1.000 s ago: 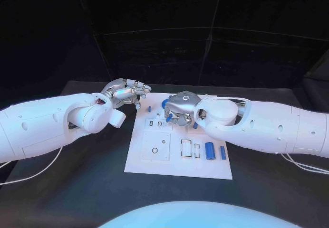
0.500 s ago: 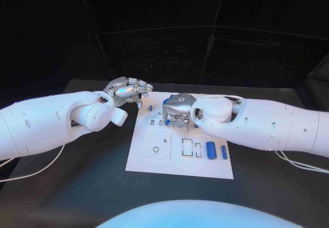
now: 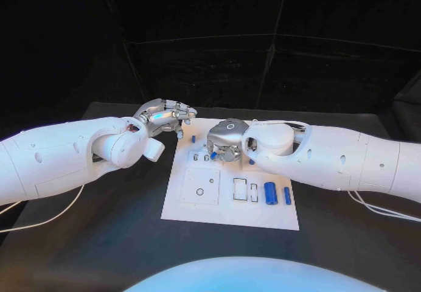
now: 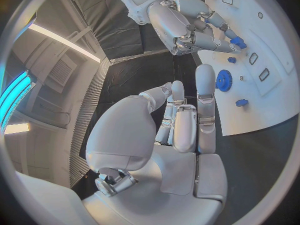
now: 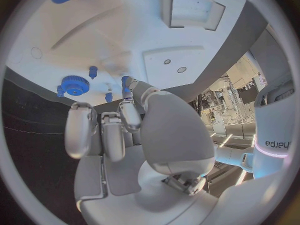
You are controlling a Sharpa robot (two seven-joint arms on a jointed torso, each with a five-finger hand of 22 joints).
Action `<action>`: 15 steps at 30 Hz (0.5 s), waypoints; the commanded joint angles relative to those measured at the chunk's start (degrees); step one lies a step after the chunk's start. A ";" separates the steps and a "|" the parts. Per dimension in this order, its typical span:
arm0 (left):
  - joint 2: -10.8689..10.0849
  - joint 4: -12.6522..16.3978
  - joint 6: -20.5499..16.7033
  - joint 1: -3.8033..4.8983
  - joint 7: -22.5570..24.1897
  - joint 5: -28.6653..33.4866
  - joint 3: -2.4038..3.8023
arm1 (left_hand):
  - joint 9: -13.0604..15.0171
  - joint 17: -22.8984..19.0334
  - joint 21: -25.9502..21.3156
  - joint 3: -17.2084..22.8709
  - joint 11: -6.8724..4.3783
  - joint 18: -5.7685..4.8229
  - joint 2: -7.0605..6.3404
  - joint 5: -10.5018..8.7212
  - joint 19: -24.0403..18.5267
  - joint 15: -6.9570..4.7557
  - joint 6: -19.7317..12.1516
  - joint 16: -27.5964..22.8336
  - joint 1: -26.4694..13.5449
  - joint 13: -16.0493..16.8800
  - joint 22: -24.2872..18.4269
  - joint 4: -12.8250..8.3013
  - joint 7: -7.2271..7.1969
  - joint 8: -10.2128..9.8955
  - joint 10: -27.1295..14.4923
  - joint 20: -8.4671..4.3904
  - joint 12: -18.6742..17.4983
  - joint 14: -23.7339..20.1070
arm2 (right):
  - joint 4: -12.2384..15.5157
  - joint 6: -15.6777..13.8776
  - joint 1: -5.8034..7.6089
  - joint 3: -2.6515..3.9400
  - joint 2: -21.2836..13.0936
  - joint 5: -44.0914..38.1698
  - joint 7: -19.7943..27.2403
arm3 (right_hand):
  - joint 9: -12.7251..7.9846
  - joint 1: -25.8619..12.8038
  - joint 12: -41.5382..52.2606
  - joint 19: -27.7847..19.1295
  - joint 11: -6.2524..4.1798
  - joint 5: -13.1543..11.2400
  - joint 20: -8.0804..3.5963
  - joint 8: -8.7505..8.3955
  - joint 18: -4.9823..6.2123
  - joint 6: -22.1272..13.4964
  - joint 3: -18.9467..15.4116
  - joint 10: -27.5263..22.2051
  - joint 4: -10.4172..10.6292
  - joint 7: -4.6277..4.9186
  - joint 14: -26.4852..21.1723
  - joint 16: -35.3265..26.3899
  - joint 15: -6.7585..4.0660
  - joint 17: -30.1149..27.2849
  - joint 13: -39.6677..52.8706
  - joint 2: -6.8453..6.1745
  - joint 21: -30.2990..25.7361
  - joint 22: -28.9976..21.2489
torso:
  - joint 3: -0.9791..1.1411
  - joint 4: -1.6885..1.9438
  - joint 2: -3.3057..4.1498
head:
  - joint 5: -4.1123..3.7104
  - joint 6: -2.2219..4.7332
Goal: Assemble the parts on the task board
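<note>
White rectangular task board point(image 3: 230, 210) lies flat, centre of frame, long axis running top to bottom. Outlined slots at its middle. Two blue cylinders point(image 3: 270, 193) lie side by side at right of centre, parallel to the long edges. Blue gear point(image 5: 74, 84) and small blue pegs point(image 5: 92, 72) stand near the board's top edge.

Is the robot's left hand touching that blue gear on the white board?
Apart. The left wrist view shows dark table and white board between the left hand and the blue gear.
</note>
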 commanded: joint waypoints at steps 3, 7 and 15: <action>0.15 0.00 0.26 0.10 0.39 0.16 0.05 | -0.05 0.09 -0.09 -0.33 -0.04 0.73 0.26 -0.31 0.46 0.53 -0.21 0.14 -0.23 -0.06 0.02 -0.12 0.14 -0.24 -0.53 0.13 -0.02 0.19 | -1.14 0.15 -0.08 -0.01 0.66 -0.55 2.40 | -0.14 0.18 -0.34 0.05 -0.03 0.24 -0.12 -0.13 -1.06 -0.63 -0.51 -0.59 -0.05 0.02 5.55 0.31 -0.12 12.48 -0.13 -0.07 0.19 -0.03 | -0.04 0.01 0.05 | 0.09 -0.15; 0.18 -0.02 0.28 0.10 0.37 0.16 0.05 | -0.05 0.09 -0.09 -0.33 -0.04 0.73 0.26 -0.31 0.46 0.53 -0.21 0.14 -0.23 -0.06 0.02 -0.12 0.14 -0.24 -0.53 0.13 -0.02 0.19 | -1.82 0.13 -0.22 -0.01 1.02 -0.55 2.79 | -0.20 0.28 -0.39 0.07 0.00 0.34 -0.08 -0.25 -1.07 -0.83 -0.53 -0.66 -0.12 0.05 5.56 0.35 -0.09 12.56 -0.16 0.08 0.23 0.03 | -0.02 0.00 0.03 | 0.16 -0.22; 0.19 -0.02 0.29 0.09 0.34 0.16 0.05 | -0.05 0.09 -0.09 -0.33 -0.04 0.73 0.26 -0.31 0.46 0.53 -0.21 0.14 -0.23 -0.06 0.02 -0.12 0.14 -0.24 -0.53 0.13 -0.02 0.19 | -2.52 0.75 -0.32 -0.01 1.41 -0.55 3.17 | -0.32 0.45 -0.51 0.03 0.07 0.49 -0.02 -0.52 -1.05 -1.26 -0.65 -0.81 -0.34 0.13 5.60 0.45 -0.03 12.70 -0.23 0.11 0.19 -0.02 | -0.04 -0.02 -0.03 | 0.30 -0.35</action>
